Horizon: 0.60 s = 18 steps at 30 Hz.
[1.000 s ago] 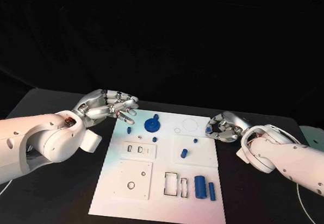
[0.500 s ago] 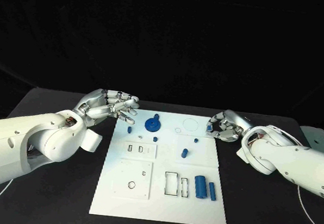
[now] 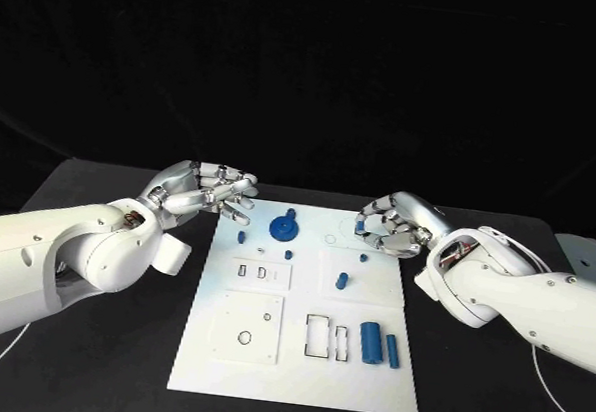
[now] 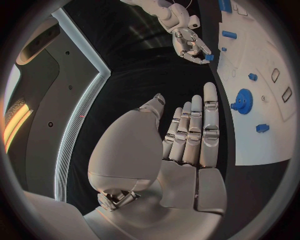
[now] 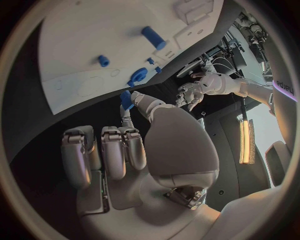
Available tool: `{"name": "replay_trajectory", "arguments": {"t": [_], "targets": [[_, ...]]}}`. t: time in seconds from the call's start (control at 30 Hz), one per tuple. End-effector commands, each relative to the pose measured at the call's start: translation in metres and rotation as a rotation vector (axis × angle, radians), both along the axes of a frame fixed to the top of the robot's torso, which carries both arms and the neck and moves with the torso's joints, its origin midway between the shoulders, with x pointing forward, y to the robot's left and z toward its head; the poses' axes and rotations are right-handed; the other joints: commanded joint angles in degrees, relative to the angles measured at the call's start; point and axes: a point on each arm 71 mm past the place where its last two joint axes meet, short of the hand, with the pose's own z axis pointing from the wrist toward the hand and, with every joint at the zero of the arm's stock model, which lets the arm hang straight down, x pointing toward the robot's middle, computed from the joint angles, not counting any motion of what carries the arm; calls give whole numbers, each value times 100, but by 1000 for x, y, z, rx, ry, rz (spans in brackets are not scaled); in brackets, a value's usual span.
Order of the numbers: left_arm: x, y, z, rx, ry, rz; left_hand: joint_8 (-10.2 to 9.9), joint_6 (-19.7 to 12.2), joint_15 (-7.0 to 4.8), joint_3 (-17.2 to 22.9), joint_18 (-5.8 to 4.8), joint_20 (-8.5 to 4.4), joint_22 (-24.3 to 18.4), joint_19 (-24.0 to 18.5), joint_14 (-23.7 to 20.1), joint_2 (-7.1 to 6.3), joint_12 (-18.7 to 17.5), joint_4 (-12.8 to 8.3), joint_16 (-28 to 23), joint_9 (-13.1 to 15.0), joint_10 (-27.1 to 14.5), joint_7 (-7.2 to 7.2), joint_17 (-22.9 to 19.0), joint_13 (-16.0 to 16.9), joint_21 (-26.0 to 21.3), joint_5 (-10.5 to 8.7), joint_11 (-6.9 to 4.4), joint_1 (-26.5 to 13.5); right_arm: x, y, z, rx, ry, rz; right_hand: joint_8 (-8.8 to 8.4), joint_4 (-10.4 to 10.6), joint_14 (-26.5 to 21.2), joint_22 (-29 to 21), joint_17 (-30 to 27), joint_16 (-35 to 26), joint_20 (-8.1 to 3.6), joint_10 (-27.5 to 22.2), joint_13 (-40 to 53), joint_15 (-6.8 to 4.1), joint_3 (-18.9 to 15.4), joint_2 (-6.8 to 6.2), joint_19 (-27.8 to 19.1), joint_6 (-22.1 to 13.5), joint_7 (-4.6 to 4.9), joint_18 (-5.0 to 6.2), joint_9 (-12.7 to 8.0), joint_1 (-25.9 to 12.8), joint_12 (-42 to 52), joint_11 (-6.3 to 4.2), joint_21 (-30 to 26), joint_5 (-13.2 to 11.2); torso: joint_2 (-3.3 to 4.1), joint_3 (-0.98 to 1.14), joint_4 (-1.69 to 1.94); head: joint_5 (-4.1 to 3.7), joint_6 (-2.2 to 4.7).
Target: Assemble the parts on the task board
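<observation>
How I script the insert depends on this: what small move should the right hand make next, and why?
Probably carry the right hand left across the task board: it pinches a small blue part over the board's far end, not yet seated. Which hole it suits I cannot tell.

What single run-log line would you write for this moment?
left hand: empty, beside white task board | right hand: pinches small blue part at board's far corner | blue gear-shaped part: on board

The right hand point(image 3: 390, 225) hides most of its pinched blue part point(image 5: 126, 99).
</observation>
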Motion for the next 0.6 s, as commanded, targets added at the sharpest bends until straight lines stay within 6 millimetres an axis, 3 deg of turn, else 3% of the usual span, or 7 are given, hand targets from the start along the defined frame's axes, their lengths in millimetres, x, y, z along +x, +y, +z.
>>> {"name": "replay_trajectory", "arguments": {"t": [0.03,0.17,0.33,0.6], "targets": [[2,1,0,-33,16,17,-36,-8,8,8,74,9,-5,27,2,55,-25,14,6,4,-44,26,5,-7,1,23,6,17,-5,17,4,-35,-14,-17,66,5,587,1510,1507,19,-48,607,1509,-47,9,2,599,16,-34,-82,71,-28,20,-51,25,-20,-32,-20,13,41,-13],[5,5,-2,-70,47,49,-34,-1,8,13,74,9,-5,29,4,61,-22,12,6,5,-38,25,9,-6,-1,23,4,23,-14,51,4,-45,13,36,70,6,587,1510,1507,19,-50,593,1496,-48,10,-5,599,2,-29,-82,73,-42,7,-49,25,-33,-39,-27,20,113,-56],[6,6,-2,-89,61,65,-34,1,7,14,74,9,-5,30,5,63,-20,12,6,6,-35,24,10,-5,-2,23,4,24,-23,85,-2,-79,34,91,77,12,587,1510,1507,19,-51,584,1487,-48,9,-4,599,4,-29,-82,76,-55,-2,-48,25,-40,-35,-35,28,134,-78],[6,4,-2,-92,67,61,-32,6,7,16,74,9,-6,30,8,66,-17,10,6,7,-29,23,14,-4,-4,23,3,27,-32,111,-20,-127,57,132,80,12,587,1510,1507,19,-51,559,1464,-48,8,-14,599,-9,-29,-82,77,-66,-25,-49,25,-47,-21,-30,23,150,-74]]}}
